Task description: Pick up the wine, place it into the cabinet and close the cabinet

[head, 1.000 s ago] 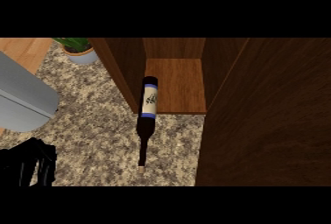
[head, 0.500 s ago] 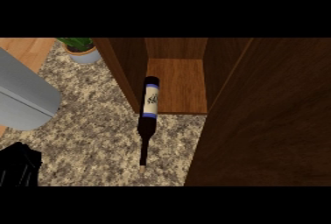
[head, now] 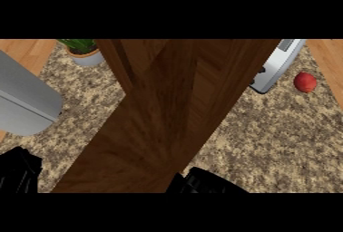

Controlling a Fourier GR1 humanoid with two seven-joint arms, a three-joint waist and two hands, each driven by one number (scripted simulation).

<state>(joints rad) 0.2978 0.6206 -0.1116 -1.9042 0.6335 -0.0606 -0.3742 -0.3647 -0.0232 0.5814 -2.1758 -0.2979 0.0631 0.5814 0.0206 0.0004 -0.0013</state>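
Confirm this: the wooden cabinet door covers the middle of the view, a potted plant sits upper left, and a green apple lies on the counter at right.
Not quite: the apple is red, as the head view shows. The cabinet door and potted plant are as stated.

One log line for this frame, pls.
phase: closing | dark wooden cabinet door across view centre | wine: hidden | right hand at door's lower edge | left hand lower left | red apple far right

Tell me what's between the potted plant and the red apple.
In the head view, the wooden cabinet door and a grey appliance lie between the potted plant and red apple.
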